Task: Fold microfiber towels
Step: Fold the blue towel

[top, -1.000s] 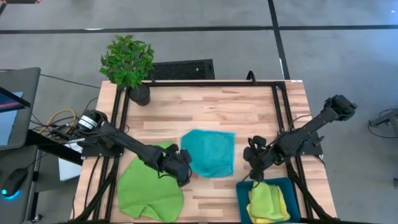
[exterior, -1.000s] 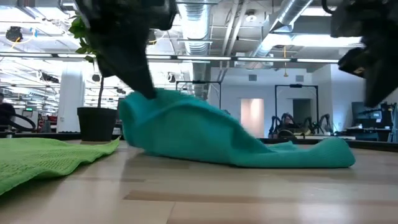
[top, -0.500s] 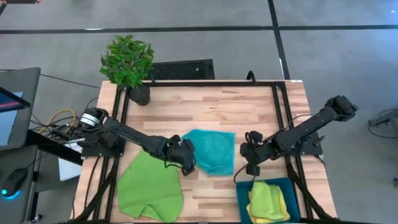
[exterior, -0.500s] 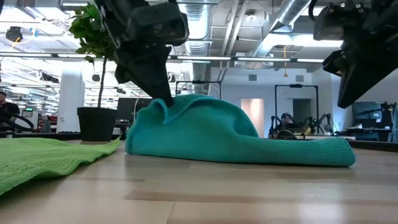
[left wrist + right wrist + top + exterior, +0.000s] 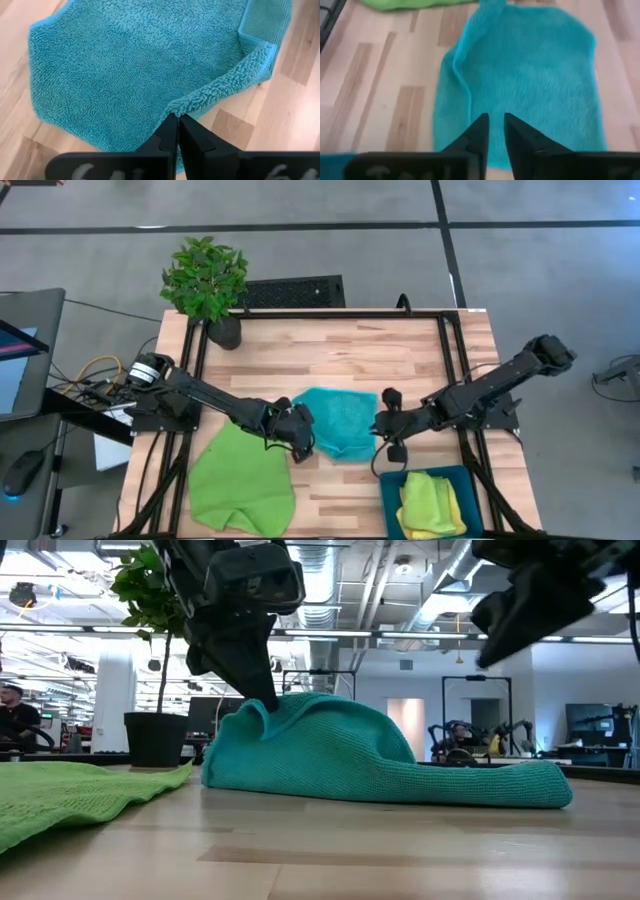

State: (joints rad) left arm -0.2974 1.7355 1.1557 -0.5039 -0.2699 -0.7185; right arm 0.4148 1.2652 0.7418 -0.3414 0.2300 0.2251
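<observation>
Item: turquoise towel (image 5: 338, 423), mid-table, part-folded, long axis running roughly 9 to 3 in the high view.

Left gripper (image 5: 299, 442): at the towel's 8 o'clock corner, jaws pressed together, pinching a raised fold of its edge.

Right gripper (image 5: 385, 425): just off the towel's 3 o'clock edge, above the table, jaws slightly parted, holding nothing; the towel lies toward 9 o'clock from them.

Left arm nearer, already engaged.

An open-plan robotics lab: exposed ceiling ducts (image 5: 470, 570), strip lights, more robot arms (image 5: 470, 740) on far tables, a seated person (image 5: 15, 720) far left, and a wooden bench (image 5: 340, 355).
</observation>
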